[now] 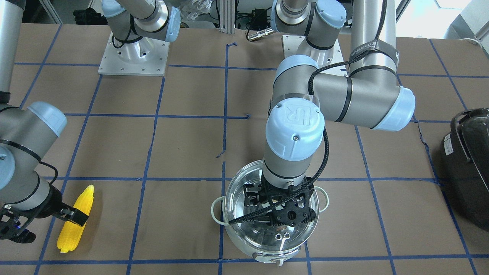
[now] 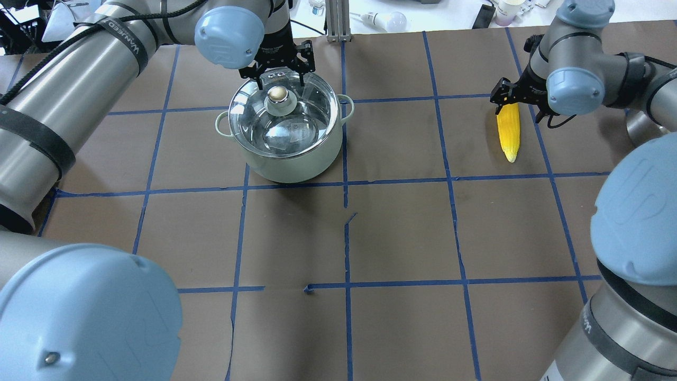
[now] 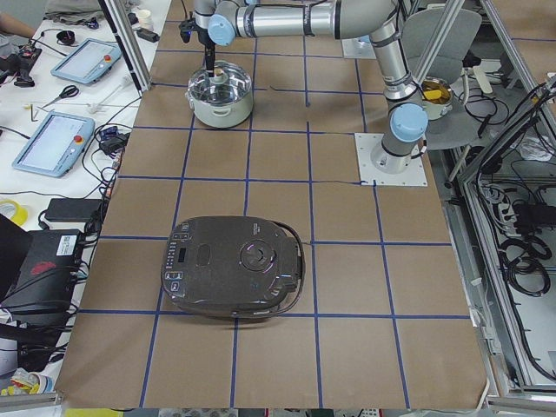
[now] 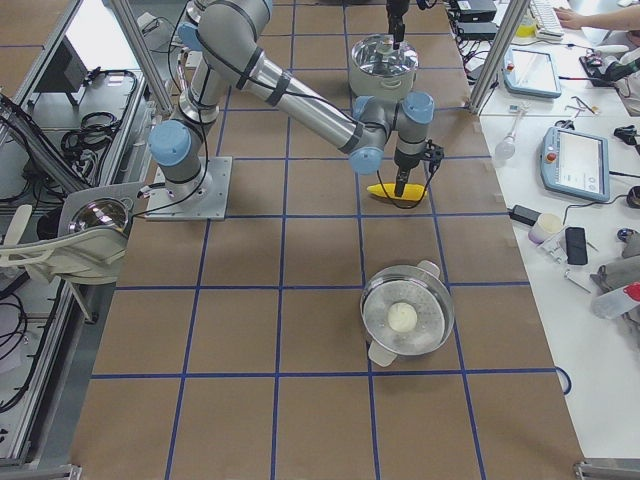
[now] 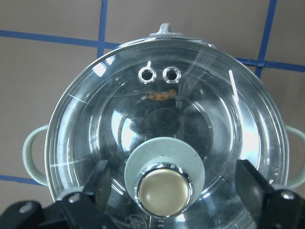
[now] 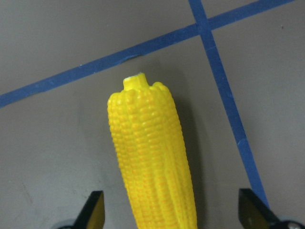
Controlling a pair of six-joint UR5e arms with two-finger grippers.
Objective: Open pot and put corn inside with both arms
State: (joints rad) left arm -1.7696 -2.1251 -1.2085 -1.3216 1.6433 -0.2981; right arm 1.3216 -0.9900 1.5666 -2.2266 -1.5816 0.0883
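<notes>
Left gripper [image 5: 174, 185]: fingers [image 5: 99, 183] are spread wide, nothing is clamped. The brass-coloured knob [image 5: 164, 190] is seen centred between the two fingers, with a clear gap on each side. The glass lid [image 5: 157, 119] is seated on the pot [image 2: 288, 159] and lies under and ahead of the fingertips. Two small vent holes in the lid are seen ahead of the fingers, on the far side of the knob. One loop handle of the pot is seen outboard of each finger. How high the fingertips sit above the lid cannot be told.

Right gripper [image 6: 174, 210]: fingers [image 6: 95, 210] are also apart, nothing is gripped. The corn [image 6: 152, 167] is laid flat on the table [image 2: 402, 238], its body between the fingers and its thick, stubbed end pointing out ahead of them. A gap is seen between the cob and each finger in the wrist view. The fingertips do not touch the table. A crossing of blue tape lines [image 6: 205, 24] is seen just beyond the cob's stubbed end.

Pot and corn are placed well apart, one at each gripper. A black appliance [image 3: 234, 265] is parked well away from both sets of fingers.
</notes>
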